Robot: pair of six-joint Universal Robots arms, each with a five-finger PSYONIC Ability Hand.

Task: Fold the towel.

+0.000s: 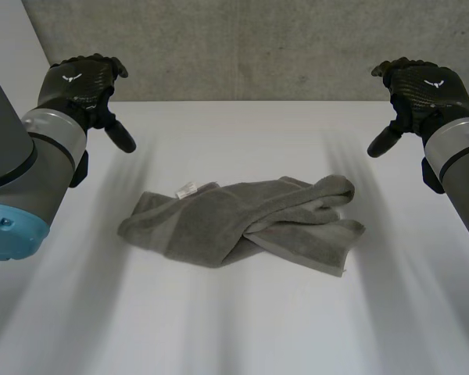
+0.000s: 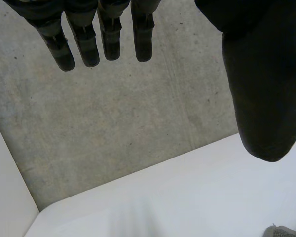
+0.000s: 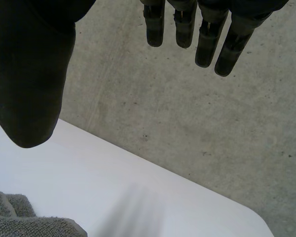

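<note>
A grey towel (image 1: pixel 242 223) lies crumpled and twisted in the middle of the white table (image 1: pixel 234 328), with a small white label (image 1: pixel 187 189) at its far left part. My left hand (image 1: pixel 82 86) hovers high at the far left, open, fingers (image 2: pixel 84 44) straight, holding nothing. My right hand (image 1: pixel 418 90) hovers high at the far right, open too, its fingers (image 3: pixel 207 39) straight and empty. Both hands are well apart from the towel. A corner of the towel (image 2: pixel 286 231) shows beyond the left thumb, and another bit of towel (image 3: pixel 24 219) lies below the right thumb.
A grey concrete floor shows beyond the table's far edge. White table surface runs all round the towel.
</note>
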